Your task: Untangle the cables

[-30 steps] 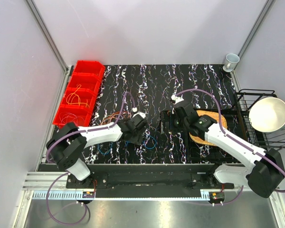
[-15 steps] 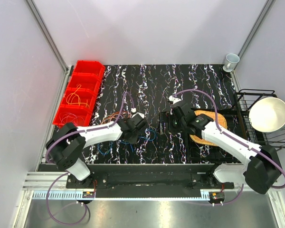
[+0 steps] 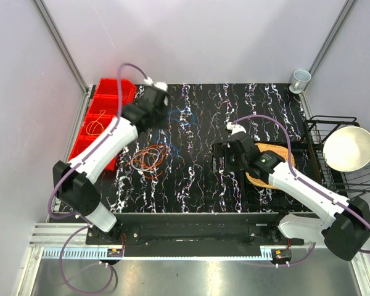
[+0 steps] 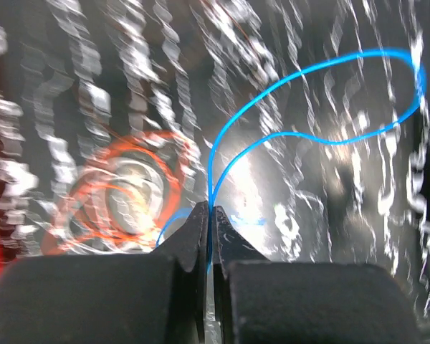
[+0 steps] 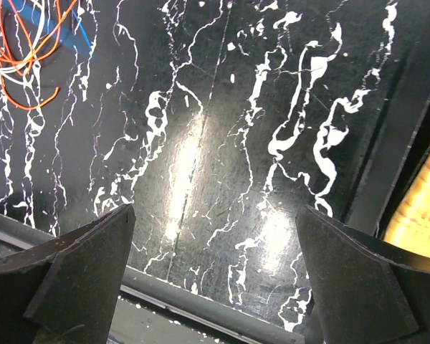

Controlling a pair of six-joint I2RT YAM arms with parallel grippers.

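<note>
My left gripper (image 4: 210, 215) is shut on a thin blue cable (image 4: 322, 68), which rises from the jaws in a long loop. In the top view this gripper (image 3: 163, 112) hangs high over the far left of the mat, next to the red bins (image 3: 108, 102). A loose coil of orange cables (image 3: 149, 157) with whitish strands lies on the mat below it, and the left wrist view shows that coil (image 4: 122, 190) blurred. Near the mat's middle my right gripper (image 3: 221, 159) stands open and holds nothing. Its view (image 5: 215, 244) catches orange, white and blue cables (image 5: 21, 43) at the top left.
One of the red bins holds yellow wires (image 3: 98, 129). A wicker tray (image 3: 272, 168) lies under the right arm. A black wire rack (image 3: 324, 132) with a white bowl (image 3: 348, 148) stands at the right edge. A cup (image 3: 300, 79) sits at the back right corner.
The left gripper shut on the blue cable at the front middle of the mat, then swung up and away to the far left with it. The right gripper shifted slightly and stayed open.
</note>
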